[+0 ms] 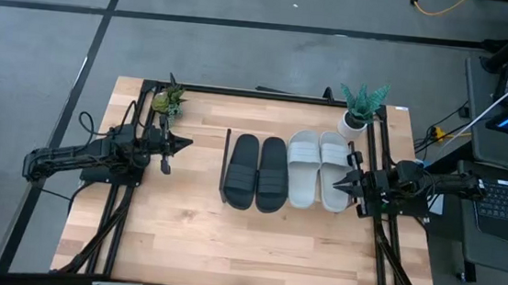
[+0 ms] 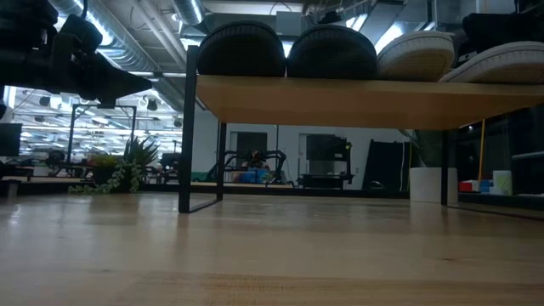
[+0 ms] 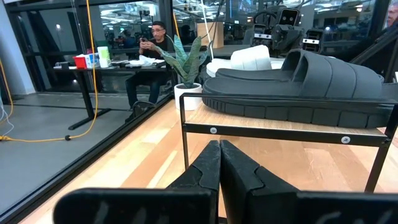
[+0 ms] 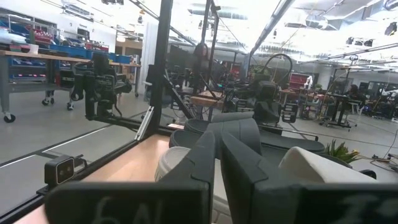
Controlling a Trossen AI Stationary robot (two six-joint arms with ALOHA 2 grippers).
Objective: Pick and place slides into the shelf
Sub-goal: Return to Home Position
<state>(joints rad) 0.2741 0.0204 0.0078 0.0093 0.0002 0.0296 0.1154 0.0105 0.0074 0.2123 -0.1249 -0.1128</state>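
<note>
4 slides on the shelf, mid surface: black pair toward the left edge, grey pair toward the right. Left hand and right hand, both closed and empty, flank the shelf ends.

this is a robotics lab in an open industrial hall. exposed ducts and pipes run under the ceiling among strip lights, and the grey concrete floor carries black tape lines. the wooden worktable sits in a black frame with 2 dark robot arms mounted at its sides. farther off stand other arm rigs, workbenches with blue bins and a desk with a laptop. a person sits at another desk, and a yellow cable hangs down nearby.
</note>
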